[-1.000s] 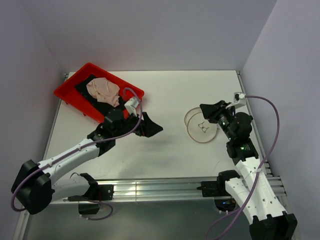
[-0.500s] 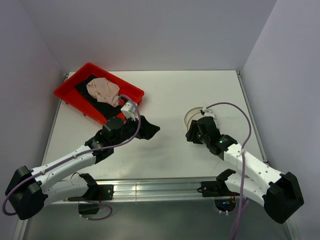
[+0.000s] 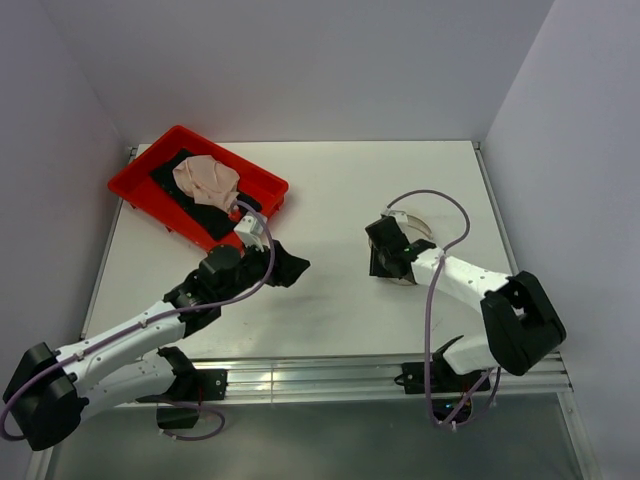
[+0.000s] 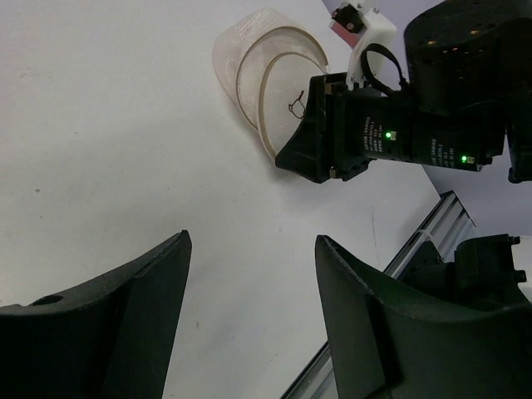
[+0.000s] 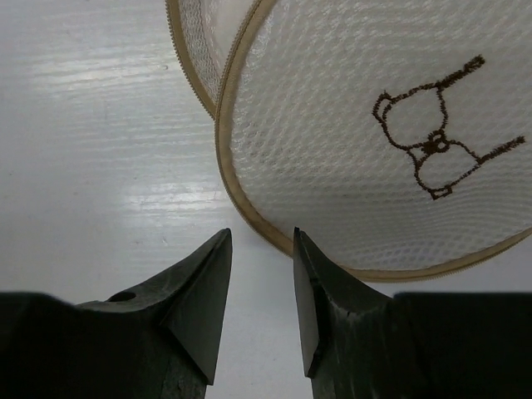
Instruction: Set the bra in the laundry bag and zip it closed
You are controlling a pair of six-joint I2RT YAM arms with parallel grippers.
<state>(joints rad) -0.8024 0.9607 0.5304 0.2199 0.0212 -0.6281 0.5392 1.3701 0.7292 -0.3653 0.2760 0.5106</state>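
Note:
The bra point(image 3: 205, 178) lies bunched on a black cloth in the red tray point(image 3: 135, 178) at the back left. The laundry bag point(image 3: 418, 224) sits at the centre right, mostly hidden under my right wrist. In the right wrist view the laundry bag point(image 5: 374, 125) shows its flat mesh face with the glasses mark point(image 5: 432, 141). My right gripper point(image 3: 385, 268) point(image 5: 262, 237) is slightly open with the bag's beige rim showing between the tips. My left gripper point(image 3: 290, 265) point(image 4: 249, 241) is open and empty over bare table, facing the bag point(image 4: 258, 75).
The black cloth point(image 3: 195, 205) fills the tray under the bra. An aluminium rail point(image 3: 330, 375) runs along the near edge and shows in the left wrist view point(image 4: 432, 233). Walls close in the left, back and right. The right arm's wrist point(image 4: 382, 133) stands beside the bag.
My right arm has swung left and down over the bag, bringing its fingertips to the bag's rim. My left gripper has drawn back slightly to the left.

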